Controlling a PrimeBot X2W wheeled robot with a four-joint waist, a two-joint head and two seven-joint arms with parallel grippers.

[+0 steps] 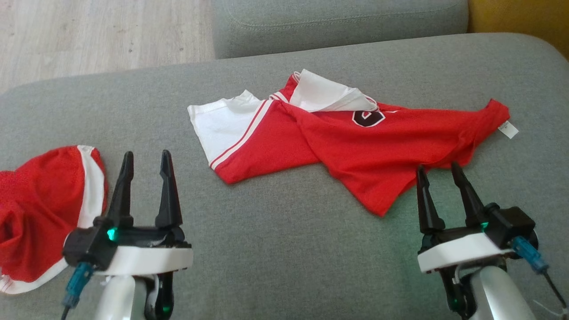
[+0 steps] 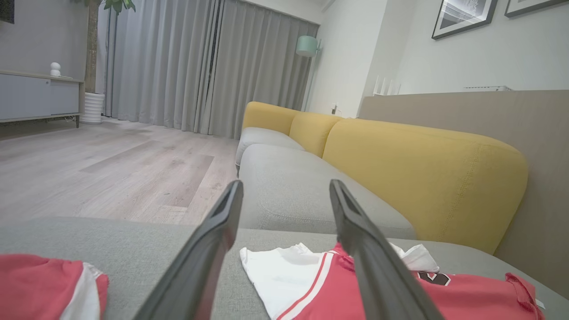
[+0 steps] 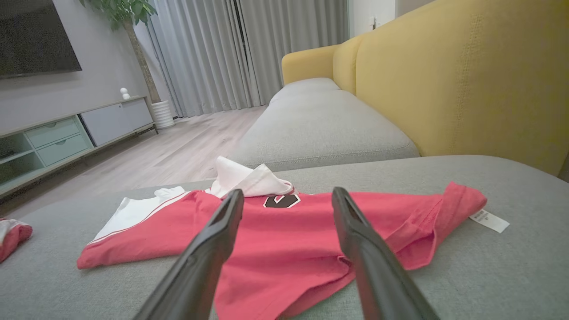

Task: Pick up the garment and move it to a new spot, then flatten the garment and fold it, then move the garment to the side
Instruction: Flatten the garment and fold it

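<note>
While the garment point(image 1: 355, 146) is lying twisted in the middle of the grey cushion point(image 1: 284, 249), red body bunched and white sleeve spreading to the left, a pinch at a thick fold on its near edge is looking safest. The right gripper point(image 1: 438, 165) is hovering just beside that edge, the left gripper point(image 1: 146, 153) well apart; both are standing open and holding nothing.

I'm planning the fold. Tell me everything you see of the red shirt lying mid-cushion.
The red shirt is thin, soft-looking fabric with a white, red-striped sleeve, a white flap by a dark emblem, and a corner tag. It lies rumpled on the grey cushion; the open right gripper is at its near edge.
</note>
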